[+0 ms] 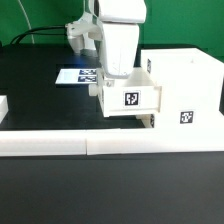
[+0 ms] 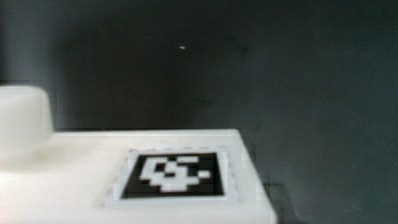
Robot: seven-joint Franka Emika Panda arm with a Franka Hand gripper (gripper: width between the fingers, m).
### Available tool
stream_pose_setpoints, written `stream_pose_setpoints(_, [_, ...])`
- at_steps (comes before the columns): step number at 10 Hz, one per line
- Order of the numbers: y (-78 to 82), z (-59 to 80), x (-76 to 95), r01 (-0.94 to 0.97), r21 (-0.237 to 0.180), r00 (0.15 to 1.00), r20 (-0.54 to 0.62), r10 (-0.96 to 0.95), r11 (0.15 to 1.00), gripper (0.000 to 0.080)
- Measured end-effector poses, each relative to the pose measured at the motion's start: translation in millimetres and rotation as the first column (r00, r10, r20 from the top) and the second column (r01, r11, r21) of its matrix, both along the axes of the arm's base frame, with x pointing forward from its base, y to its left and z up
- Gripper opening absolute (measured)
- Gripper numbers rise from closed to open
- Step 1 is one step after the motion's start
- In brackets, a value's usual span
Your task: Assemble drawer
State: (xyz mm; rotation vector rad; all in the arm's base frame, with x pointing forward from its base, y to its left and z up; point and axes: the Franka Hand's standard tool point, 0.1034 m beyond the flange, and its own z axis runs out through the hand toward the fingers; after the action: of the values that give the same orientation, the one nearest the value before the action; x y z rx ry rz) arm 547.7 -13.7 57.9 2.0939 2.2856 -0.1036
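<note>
Black tabletop runs behind the low white wall (image 1: pixel 60 143) at the front. Just past that wall your tray (image 1: pixel 130 96) hangs at the mouth of the housing (image 1: pixel 183 90), tag facing outward. Keep it level and square to the opening as you push, so its edges don't catch. The gripper (image 1: pixel 118 70) sits directly above the tray, apparently grasping its left end, though you cannot tell for certain. Farthest back lies the marker board (image 1: pixel 78 75).

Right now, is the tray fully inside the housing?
No. The tray sticks out of the housing; its tagged front stands well forward.
</note>
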Motion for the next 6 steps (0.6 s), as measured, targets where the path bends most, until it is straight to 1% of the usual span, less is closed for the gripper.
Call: stream_pose_setpoints(6, [0.3, 0.5, -0.3, 0.001, -0.001, 1.000, -0.008, -0.001, 1.000, 0.0044])
